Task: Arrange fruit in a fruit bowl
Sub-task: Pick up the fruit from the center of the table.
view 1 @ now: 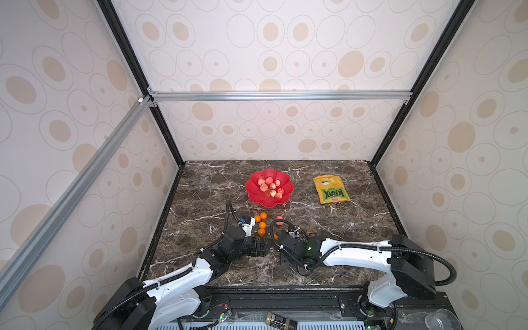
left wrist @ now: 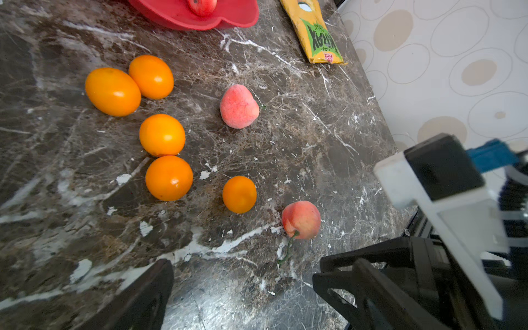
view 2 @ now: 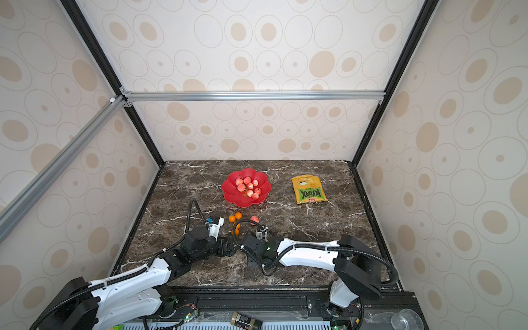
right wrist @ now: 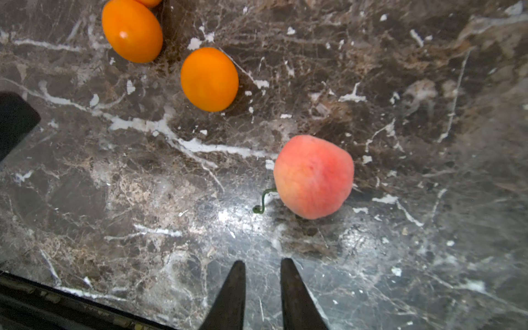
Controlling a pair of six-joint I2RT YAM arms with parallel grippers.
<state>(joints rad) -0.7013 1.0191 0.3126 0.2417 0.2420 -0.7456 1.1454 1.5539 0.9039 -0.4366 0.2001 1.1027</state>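
**Progress.** I judge the task a little over half done. The fruit bowl (view 1: 288,185) stands at the far middle of the tabletop (view 1: 357,237). It holds only pink fruits (view 1: 269,180), bunched over its centre. I count eight of them in both top views, but they overlap, so one more could be hidden. I see no orange fruit in the bowl.

**Outstanding.** Seven pieces lie loose on the tabletop, on the near side of the bowl and just beyond the two grippers.
- **Orange fruits (left wrist: 162,135):** five. Four form a rough column on the left, touching in pairs, and the fifth sits apart to the right.
- **Pink fruits outside the bowl:** two. One (left wrist: 239,106) lies alone toward the bowl. The other, a stemmed one (right wrist: 313,177), lies nearest the right arm.

**Grippers.**
- **Right gripper (right wrist: 264,275):** it is low over the tabletop with its fingers parted only narrowly and nothing between them. The stemmed pink fruit lies just ahead of it, untouched.
- **Left gripper (left wrist: 261,274):** one finger shows well out to the side, so I judge it spread and empty. I cannot separate the opposite finger from the right arm's hardware.

**Other.** One snack bag (view 1: 331,190) lies flat at the far right, well apart from the fruit. It is not part of the job.
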